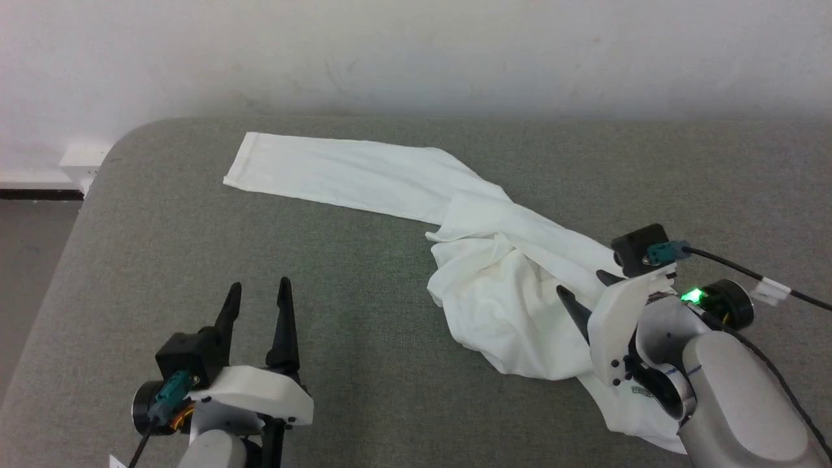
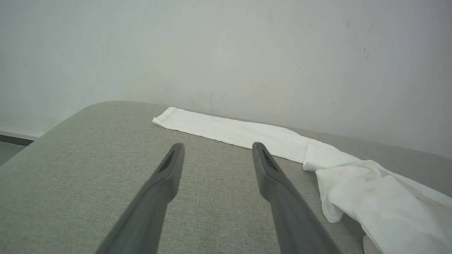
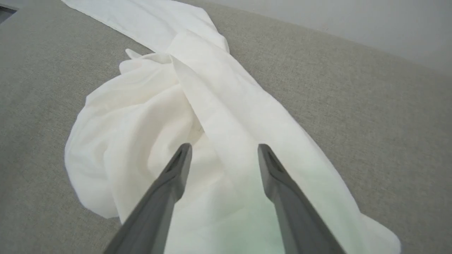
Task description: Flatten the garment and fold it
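The garment [image 1: 494, 279] is a white shirt lying crumpled on the grey table [image 1: 325, 260], with one long sleeve [image 1: 338, 172] stretched flat toward the far left. The bunched body [image 3: 141, 134] lies mid-right, and the sleeve band [image 2: 233, 132] runs along the back. My right gripper [image 1: 582, 289] hovers open just over the bunched body's right side, its fingers [image 3: 176, 169] spread above the cloth with nothing between them. Over bare table at the lower left my left gripper [image 1: 257, 292] is open and empty, well clear of the shirt, fingers [image 2: 169, 169] pointing at the far edge.
A pale wall [image 1: 416, 52] stands right behind the table. The table's rounded left corner [image 1: 123, 140] drops to the floor, where a white box [image 1: 81, 162] sits by the wall. A black cable [image 1: 747, 273] trails from the right wrist.
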You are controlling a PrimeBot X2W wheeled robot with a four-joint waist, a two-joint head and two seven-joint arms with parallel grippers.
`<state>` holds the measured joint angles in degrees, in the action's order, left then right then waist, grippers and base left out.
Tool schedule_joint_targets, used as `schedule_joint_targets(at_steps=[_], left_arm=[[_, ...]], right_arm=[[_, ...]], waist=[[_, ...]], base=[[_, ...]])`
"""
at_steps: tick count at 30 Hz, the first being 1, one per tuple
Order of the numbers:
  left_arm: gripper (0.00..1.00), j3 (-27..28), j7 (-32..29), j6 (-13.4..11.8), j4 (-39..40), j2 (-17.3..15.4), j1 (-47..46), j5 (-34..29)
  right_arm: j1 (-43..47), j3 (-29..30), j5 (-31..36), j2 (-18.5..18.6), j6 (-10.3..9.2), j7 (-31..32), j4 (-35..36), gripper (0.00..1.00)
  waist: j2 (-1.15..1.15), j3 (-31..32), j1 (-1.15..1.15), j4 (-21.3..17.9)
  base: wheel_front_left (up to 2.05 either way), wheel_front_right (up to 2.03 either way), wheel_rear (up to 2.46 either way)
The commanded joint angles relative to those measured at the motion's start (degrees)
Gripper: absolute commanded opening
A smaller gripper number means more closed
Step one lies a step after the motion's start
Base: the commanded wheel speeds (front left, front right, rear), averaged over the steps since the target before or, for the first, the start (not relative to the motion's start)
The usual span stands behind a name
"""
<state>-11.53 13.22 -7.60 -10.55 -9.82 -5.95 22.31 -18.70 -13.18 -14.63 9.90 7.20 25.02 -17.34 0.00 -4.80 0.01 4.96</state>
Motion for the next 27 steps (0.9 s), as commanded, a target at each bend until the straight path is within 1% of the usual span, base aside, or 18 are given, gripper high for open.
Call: schedule_joint_targets(at_steps=[1, 5, 6, 7, 8, 10, 13, 15, 17, 19, 20, 21, 22, 23, 26, 27], left_arm=[[1.0, -0.1, 0.5, 0.4, -0.4, 0.2, -1.1, 0.5], [1.0, -0.2, 0.8, 0.6, -0.9, 0.6, -1.6, 0.6], [1.0, -0.2, 0.8, 0.6, -1.0, 0.6, -1.7, 0.6], [1.0, -0.2, 0.9, 0.6, -1.1, 0.6, -1.8, 0.6], [1.0, -0.2, 1.0, 0.6, -1.2, 0.7, -1.9, 0.5], [1.0, -0.3, 1.1, 0.7, -1.5, 0.8, -2.1, 0.5], [1.0, -0.4, 1.2, 0.7, -1.7, 0.9, -2.2, 0.5], [1.0, -0.4, 1.3, 0.7, -1.9, 1.0, -2.1, 0.4], [1.0, -0.3, 1.3, 0.7, -1.9, 1.0, -2.0, 0.5], [1.0, -0.2, 1.4, 0.7, -2.0, 1.0, -1.9, 0.5], [1.0, -0.1, 1.4, 0.7, -2.1, 1.0, -1.7, 0.5], [1.0, -0.1, 1.4, 0.7, -2.1, 1.0, -1.7, 0.5], [1.0, -0.2, 1.5, 0.6, -2.1, 1.0, -1.7, 0.5], [1.0, -0.2, 1.5, 0.6, -2.1, 1.0, -1.5, 0.5], [1.0, -0.2, 1.5, 0.5, -2.1, 1.1, -1.2, 0.5], [1.0, -0.2, 1.5, 0.5, -2.1, 1.1, -1.2, 0.5]], right_arm=[[-2.9, -2.6, -1.1, 1.0, 0.29, 0.7, -3.0, 1.0], [-7.4, -6.9, -1.8, 2.9, 0.29, 0.9, -8.3, 1.0], [-8.3, -7.6, -1.9, 3.2, 0.29, 0.7, -9.5, 0.51], [-9.1, -8.3, -2.1, 3.5, 0.29, 0.8, -10.7, 0.22], [-9.9, -9.0, -2.1, 3.8, 0.29, 0.7, -11.9, 0.0], [-11.4, -9.9, -2.3, 4.4, 0.29, 0.0, -13.9, 0.0], [-12.6, -9.6, -2.6, 4.7, 0.29, -1.9, -15.4, 0.0], [-13.5, -8.0, -3.5, 4.6, 0.29, -4.0, -16.3, 0.0], [-14.2, -5.0, -4.4, 4.7, 0.29, -6.2, -16.9, 0.0], [-14.4, -1.0, -5.3, 4.9, 0.29, -8.3, -17.3, 0.0], [-13.9, 4.0, -6.3, 5.2, 0.29, -10.0, -17.7, 0.0], [-13.9, 4.0, -6.3, 5.2, 0.29, -10.0, -17.7, 0.0], [-13.4, 6.8, -6.7, 5.4, 0.29, -10.7, -18.0, 0.0], [-11.6, 12.9, -7.3, 5.7, 0.29, -11.8, -18.8, 0.0], [-7.6, 22.0, -7.4, 5.9, 0.29, -12.9, -20.2, 0.0], [-7.6, 22.0, -7.4, 5.9, 0.29, -12.9, -20.2, 0.0]], waist=[[0.0, -0.7, -0.01, 0.7], [0.0, -1.1, -0.01, 0.9], [0.0, -1.3, -0.01, 0.9], [0.0, -1.4, -0.01, 0.9], [0.0, -1.5, -0.01, 0.8], [0.0, -1.6, -0.01, 0.7], [0.0, -1.5, -0.01, 0.6], [0.0, -1.4, -0.01, 0.3], [0.0, -1.3, -0.01, 0.0], [0.0, -1.1, -0.01, -0.4], [0.0, -0.9, -0.01, -0.8], [0.0, -0.9, -0.01, -0.8], [0.0, -0.8, -0.01, -1.0], [0.0, -0.5, -0.01, -1.3], [0.0, -0.2, -0.01, -1.7], [0.0, -0.2, -0.01, -1.7]], base=[[0.0, 0.0, 0.0], [0.0, 0.0, 0.0], [0.0, 0.0, 0.0], [0.0, 0.0, 0.0], [0.0, 0.0, 0.0], [0.0, 0.0, 0.0], [0.0, 0.0, 0.0], [0.0, 0.0, 0.0], [0.0, 0.0, 0.0], [0.0, 0.0, 0.0], [0.0, 0.0, 0.0], [0.0, 0.0, 0.0], [0.0, 0.0, 0.0], [0.0, 0.0, 0.0], [0.0, 0.0, 0.0], [0.0, 0.0, 0.0]])
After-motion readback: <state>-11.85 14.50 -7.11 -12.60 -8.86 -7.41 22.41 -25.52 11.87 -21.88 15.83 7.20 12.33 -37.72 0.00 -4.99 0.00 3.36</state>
